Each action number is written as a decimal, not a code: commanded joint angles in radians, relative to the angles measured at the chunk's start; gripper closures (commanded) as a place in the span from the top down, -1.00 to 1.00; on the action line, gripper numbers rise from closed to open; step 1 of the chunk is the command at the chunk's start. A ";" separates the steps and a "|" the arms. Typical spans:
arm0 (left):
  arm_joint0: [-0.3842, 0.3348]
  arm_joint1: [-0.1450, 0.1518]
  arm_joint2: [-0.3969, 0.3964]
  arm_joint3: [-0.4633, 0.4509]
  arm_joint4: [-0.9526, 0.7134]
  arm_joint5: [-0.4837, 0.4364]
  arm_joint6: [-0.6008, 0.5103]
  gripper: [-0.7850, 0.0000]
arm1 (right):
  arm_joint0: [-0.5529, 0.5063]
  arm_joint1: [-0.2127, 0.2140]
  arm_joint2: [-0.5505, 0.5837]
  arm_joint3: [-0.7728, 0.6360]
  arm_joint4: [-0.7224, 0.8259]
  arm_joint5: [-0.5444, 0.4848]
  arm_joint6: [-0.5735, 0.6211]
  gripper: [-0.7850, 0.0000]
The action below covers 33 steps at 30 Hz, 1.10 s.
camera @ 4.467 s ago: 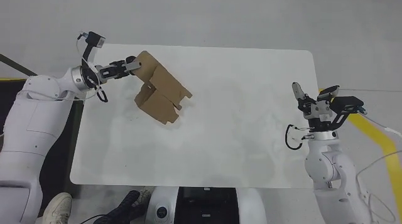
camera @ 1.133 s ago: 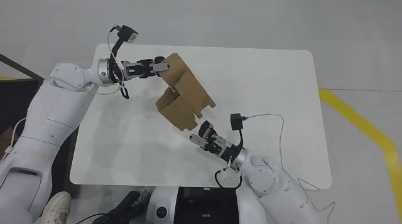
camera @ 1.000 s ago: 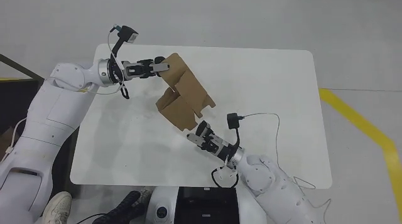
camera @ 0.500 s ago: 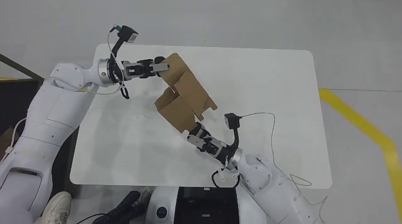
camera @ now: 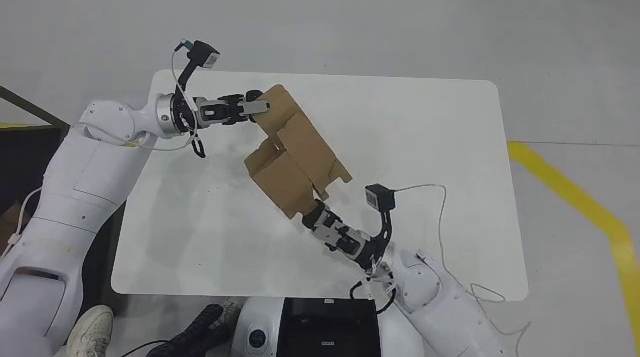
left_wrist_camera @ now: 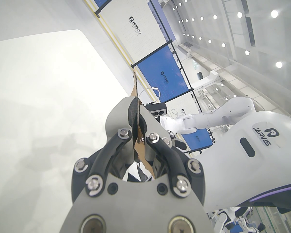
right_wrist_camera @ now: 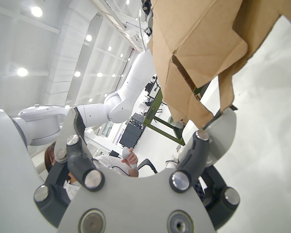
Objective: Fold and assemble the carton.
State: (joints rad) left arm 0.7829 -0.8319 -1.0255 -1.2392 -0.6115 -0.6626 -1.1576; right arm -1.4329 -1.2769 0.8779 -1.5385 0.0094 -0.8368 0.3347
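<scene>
A brown cardboard carton [camera: 292, 155], part folded with flaps hanging loose, is held above the white table [camera: 430, 147]. My left gripper [camera: 258, 107] is shut on the carton's far upper edge; the thin cardboard edge [left_wrist_camera: 136, 112] sits pinched between its fingers. My right gripper [camera: 318, 215] stands open at the carton's near lower corner. In the right wrist view the carton's flaps [right_wrist_camera: 201, 49] hang just past the spread fingers [right_wrist_camera: 220, 124], one finger touching the lowest flap tip.
The table's right half and near left part are bare. A thin cable [camera: 425, 189] trails from the right arm over the table.
My right arm has swung in from the table's right edge to the carton's near corner, shifting slightly over the last second. The carton's lower part has shifted slightly. The left gripper kept its hold.
</scene>
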 commanded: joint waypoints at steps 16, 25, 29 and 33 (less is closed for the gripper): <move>0.000 0.000 0.000 0.000 0.000 0.000 0.000 -1.00 | -0.032 0.024 0.025 -0.016 0.157 -0.122 0.091 1.00; 0.000 0.000 0.000 0.000 0.000 0.000 0.000 -1.00 | 0.012 0.016 -0.009 -0.002 0.220 -0.118 0.110 1.00; 0.000 0.000 0.000 0.000 0.000 0.000 0.000 -1.00 | 0.034 0.009 -0.028 0.016 0.222 -0.106 0.101 1.00; 0.000 0.000 0.000 0.000 0.000 0.000 0.000 -1.00 | 0.055 -0.002 -0.051 0.040 0.213 -0.075 0.077 1.00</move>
State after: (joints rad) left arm 0.7829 -0.8319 -1.0255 -1.2392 -0.6115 -0.6626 -1.1576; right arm -1.3828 -1.2766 0.8330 -1.5037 0.2240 -0.9193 0.4171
